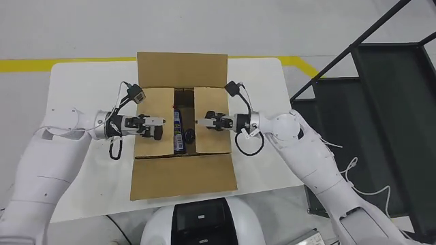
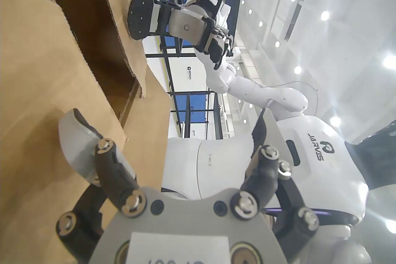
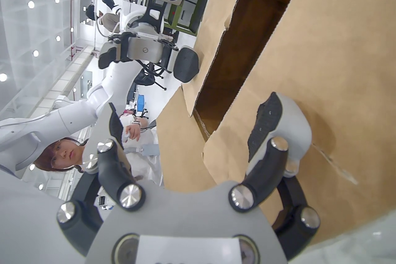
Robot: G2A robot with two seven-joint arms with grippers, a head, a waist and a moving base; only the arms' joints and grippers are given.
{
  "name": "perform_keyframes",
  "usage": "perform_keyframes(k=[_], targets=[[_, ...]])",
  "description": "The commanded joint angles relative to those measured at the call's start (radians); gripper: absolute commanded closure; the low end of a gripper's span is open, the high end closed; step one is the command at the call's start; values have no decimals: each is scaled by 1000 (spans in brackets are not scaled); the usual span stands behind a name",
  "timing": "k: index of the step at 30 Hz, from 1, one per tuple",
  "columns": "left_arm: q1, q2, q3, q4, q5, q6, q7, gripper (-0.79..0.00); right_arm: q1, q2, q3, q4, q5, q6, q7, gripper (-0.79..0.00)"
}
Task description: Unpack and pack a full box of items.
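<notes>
Left end effector spread, against left flap; right end effector spread, against right flap; box opens upward

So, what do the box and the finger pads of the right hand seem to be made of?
The box: corrugated cardboard, plain brown and matt; the flap edges show wavy fluting. The pads on the right hand: probably rubber, black and matt, with a rough grained face; the shell behind looks like smooth grey plastic.
</notes>
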Motion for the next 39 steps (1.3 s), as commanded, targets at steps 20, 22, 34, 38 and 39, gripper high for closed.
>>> perform_keyframes(k=[20, 22, 34, 38, 39], targets=[[32, 18, -172, 58, -306, -20, -28, -785, -132, 62, 219, -136, 134, 139, 185, -785], [55, 28, -224, 56, -325, -39, -19, -785, -184, 79, 282, -188, 102, 217, 209, -785], [172, 60, -370, -43, -269, -55, 76, -785, -459, 123, 381, -395, -11, 413, 295, -785], [182, 61, -372, -73, -236, -62, 103, -785, -481, 123, 335, -377, -21, 399, 288, -785], [184, 61, -372, -80, -229, -63, 109, -785, -483, 122, 322, -369, -8, 392, 285, -785]])
